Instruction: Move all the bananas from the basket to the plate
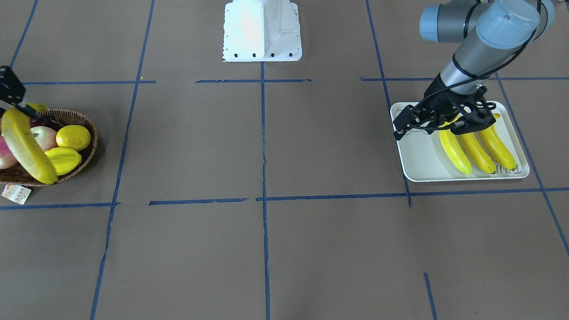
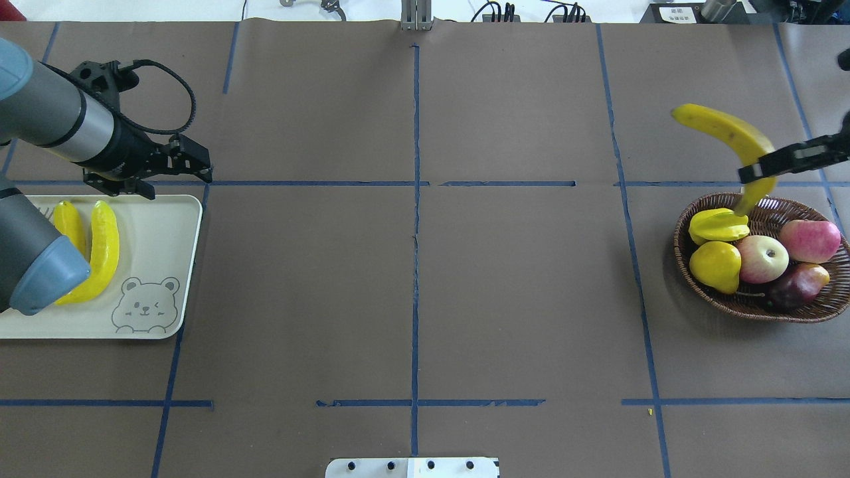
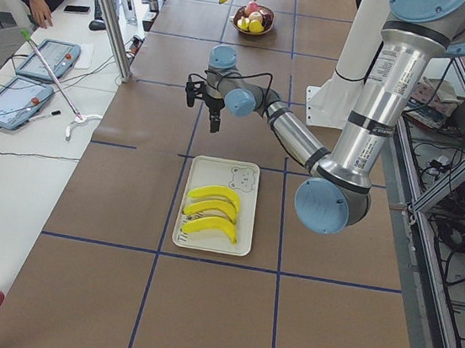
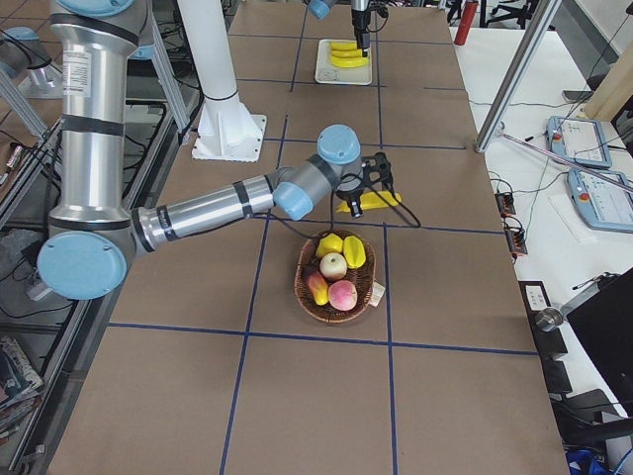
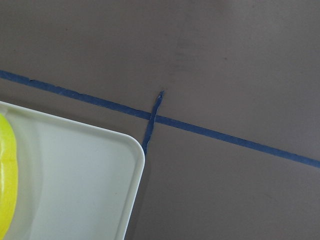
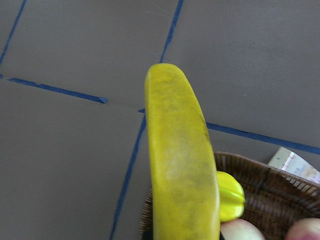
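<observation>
My right gripper point(image 2: 764, 172) is shut on one banana point(image 2: 724, 129), held tilted in the air over the far rim of the wicker basket point(image 2: 750, 309). The same banana point(image 6: 180, 165) fills the right wrist view, with the basket below it. Across the table, three bananas point(image 1: 478, 153) lie side by side on the white plate point(image 1: 422, 164); in the overhead view my left arm hides one of them. My left gripper point(image 1: 438, 126) hovers open and holding nothing above the plate's edge nearest the robot base. The left wrist view shows a plate corner point(image 5: 100, 170).
The basket also holds a starfruit point(image 2: 717, 226), a yellow round fruit point(image 2: 716, 265) and red apples point(image 2: 807, 240). A paper tag point(image 1: 15, 193) lies beside it. The robot base point(image 1: 262, 31) stands at mid-table. Blue tape lines cross the brown table. A person stands at a side desk point(image 3: 28, 39).
</observation>
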### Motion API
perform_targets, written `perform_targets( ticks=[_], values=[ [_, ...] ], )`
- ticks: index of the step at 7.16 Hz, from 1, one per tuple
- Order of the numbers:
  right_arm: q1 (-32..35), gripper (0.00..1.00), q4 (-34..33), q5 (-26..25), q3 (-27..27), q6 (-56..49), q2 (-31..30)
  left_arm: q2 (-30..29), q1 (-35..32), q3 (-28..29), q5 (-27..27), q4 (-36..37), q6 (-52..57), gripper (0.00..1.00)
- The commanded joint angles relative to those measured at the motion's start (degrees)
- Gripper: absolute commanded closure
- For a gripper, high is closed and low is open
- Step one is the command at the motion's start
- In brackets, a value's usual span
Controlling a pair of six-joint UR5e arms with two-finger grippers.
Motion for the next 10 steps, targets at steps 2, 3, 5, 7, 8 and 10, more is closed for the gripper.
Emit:
perform_targets(
  ticks=[2, 3, 5, 7, 8, 10],
  values=[
    [-19.35, 0.98, -0.21, -18.05, -0.44, 17.87, 14.35, -8.47, 4.1, 1.48, 0.43, -0.66, -11.34, 0.0],
    [-24.28, 0.98, -0.22, -24.56, -0.35, 20.69, 16.73, -10.67, 4.63, 2.62, 0.52, -3.01, -15.12, 0.0],
    [-31.16, 0.98, -2.48, -34.08, -0.53, 23.26, 22.53, -11.05, 4.64, 6.91, 0.61, -19.91, -26.51, 0.0],
    [-34.6, 0.98, -6.01, -39.11, -0.62, 23.62, 26.33, -11.22, 5.86, 10.44, 1.83, -33.31, -35.42, 0.0],
    [-36.01, 0.98, -6.02, -41.83, -0.62, 23.79, 26.95, -11.83, 9.44, 10.45, 7.76, -36.41, -38.76, 0.0],
    [-37.34, 0.98, -6.02, -43.08, -0.97, 23.88, 27.22, -15.6, 12.28, 10.63, 13.69, -37.23, -45.19, 0.0]
  ],
)
